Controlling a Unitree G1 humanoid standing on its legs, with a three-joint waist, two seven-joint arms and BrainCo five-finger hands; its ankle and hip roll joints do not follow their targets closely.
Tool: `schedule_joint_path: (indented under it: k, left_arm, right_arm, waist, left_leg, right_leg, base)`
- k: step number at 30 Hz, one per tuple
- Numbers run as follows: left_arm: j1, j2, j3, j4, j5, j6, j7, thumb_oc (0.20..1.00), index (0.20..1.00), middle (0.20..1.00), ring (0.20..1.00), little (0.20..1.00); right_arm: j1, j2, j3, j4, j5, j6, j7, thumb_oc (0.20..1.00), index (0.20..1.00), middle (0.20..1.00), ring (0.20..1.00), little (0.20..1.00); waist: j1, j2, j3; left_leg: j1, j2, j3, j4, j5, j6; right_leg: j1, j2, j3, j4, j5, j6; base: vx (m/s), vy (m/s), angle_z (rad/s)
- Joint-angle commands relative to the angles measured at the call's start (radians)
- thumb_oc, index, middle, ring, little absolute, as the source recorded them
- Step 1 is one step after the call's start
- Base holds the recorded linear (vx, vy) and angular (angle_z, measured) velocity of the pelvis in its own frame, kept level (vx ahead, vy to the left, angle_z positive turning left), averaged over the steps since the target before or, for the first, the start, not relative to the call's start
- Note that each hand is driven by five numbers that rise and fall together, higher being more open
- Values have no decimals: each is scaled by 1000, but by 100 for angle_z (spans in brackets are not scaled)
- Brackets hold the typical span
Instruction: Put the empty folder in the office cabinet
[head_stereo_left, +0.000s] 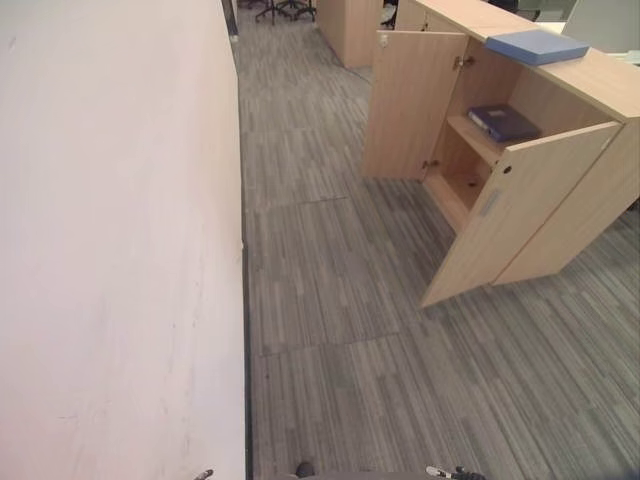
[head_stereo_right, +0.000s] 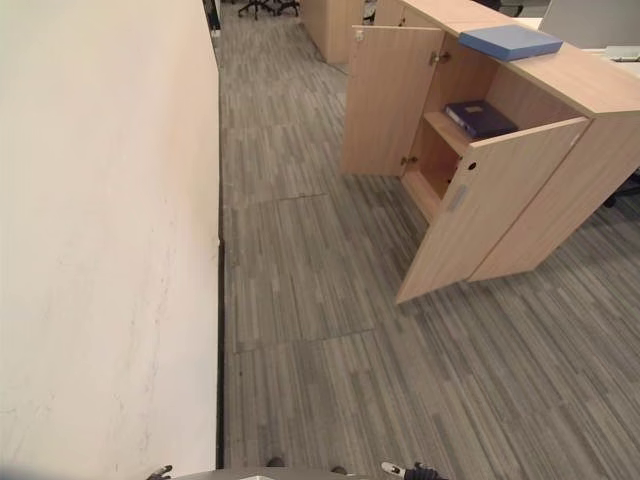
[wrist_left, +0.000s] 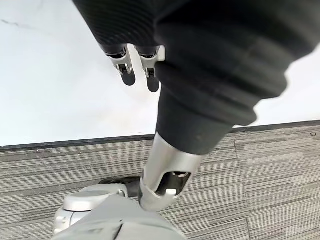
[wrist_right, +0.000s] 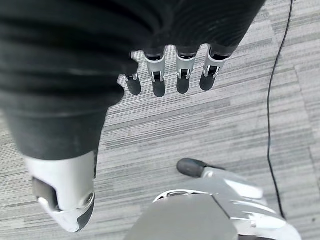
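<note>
Folder (head_stereo_left: 537, 46) atop cabinet (head_stereo_left: 560, 200), far from hands.

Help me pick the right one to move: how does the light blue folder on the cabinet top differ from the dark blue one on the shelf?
The light blue folder lies on top of the wooden cabinet, in the open; the dark blue folder lies inside on the shelf, between the open doors. The first is paler. Both lie flat.

A: What covers the left robot hand (wrist_left: 137, 70)?
B: A dark ribbed cover; silver fingers, dark tips.
A: And the right robot hand (wrist_right: 170, 75)?
B: The same, with a silver thumb.
</note>
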Motion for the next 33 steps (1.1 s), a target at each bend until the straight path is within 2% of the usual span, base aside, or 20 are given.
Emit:
schedule_joint_path:
  k: [1, 6, 15, 22, 24, 25, 27, 33]
  left_arm:
    - [-42, 3, 1, 67, 7, -3, -36, 1000, 1000, 1000, 1000, 1000]
    - [-42, 8, -5, 67, 21, -3, -51, 1000, 1000, 1000, 1000, 1000]
    - [-45, 2, -1, 72, 14, -1, -41, 1000, 1000, 1000, 1000, 1000]
    - [-40, 1, 7, 55, 23, -17, 17, 1000, 1000, 1000, 1000, 1000]
    - [-40, 0, 5, 50, 31, -19, 32, 1000, 1000, 1000, 1000, 1000]
    - [-38, -5, -2, 39, 43, -19, 66, 1000, 1000, 1000, 1000, 1000]
    - [-38, -7, -15, 35, 68, -19, 100, 1000, 1000, 1000, 1000, 1000]
    - [-39, -6, -45, 33, 104, -22, 113, 1000, 1000, 1000, 1000, 1000]
  right_arm:
    - [-49, -31, 43, 41, -22, -2, 9, 1000, 1000, 1000, 1000, 1000]
    - [-54, -32, 57, 43, -32, 2, 29, 1000, 1000, 1000, 1000, 1000]
    - [-55, -26, 44, 48, -37, 0, -4, 1000, 1000, 1000, 1000, 1000]
    - [-36, -7, 6, 23, 47, -19, -21, 1000, 1000, 1000, 1000, 1000]
    - [-33, -6, 2, 19, 44, -25, -37, 1000, 1000, 1000, 1000, 1000]
    - [-33, -4, 9, 10, 1, -31, -85, 1000, 1000, 1000, 1000, 1000]
    - [-34, -2, 16, 6, -24, -32, -119, 1000, 1000, 1000, 1000, 1000]
    - [-25, -7, 13, -15, -13, -47, -131, 1000, 1000, 1000, 1000, 1000]
  waist:
    - [0, -15, -15]
    - [3, -14, -19]
    - [2, -15, -22]
    - [1, -19, -23]
    - [0, -20, -23]
    - [1, -20, -22]
    - [0, -20, -21]
    - [-5, -18, -19]
  left_leg:
    - [20, -16, -16, -16, -54, -42]
    - [26, -16, -17, -16, -57, -43]
    - [32, -16, -19, -16, -61, -43]
    - [38, -15, -14, -16, -65, -42]
    - [38, -15, -14, -16, -66, -42]
    - [39, -14, -13, -16, -68, -42]
    - [40, -14, -12, -16, -69, -42]
    - [41, -13, -7, -16, -71, -42]
  right_leg:
    - [-23, -35, -37, 6, 47, 98]
    - [-17, -34, -37, 6, 44, 96]
    - [-10, -33, -37, 6, 40, 96]
    - [-6, -33, -34, 6, 40, 97]
    - [-5, -33, -33, 6, 39, 97]
    - [-4, -33, -32, 6, 39, 98]
    - [-4, -33, -31, 6, 39, 99]
    - [-6, -33, -24, 6, 41, 100]
  base:
    - [0, 0, 0]
    - [0, 0, 0]
    - [0, 0, 0]
    - [0, 0, 0]
    - [0, 0, 0]
    - [0, 0, 0]
    - [0, 0, 0]
    - [-3, 2, -1]
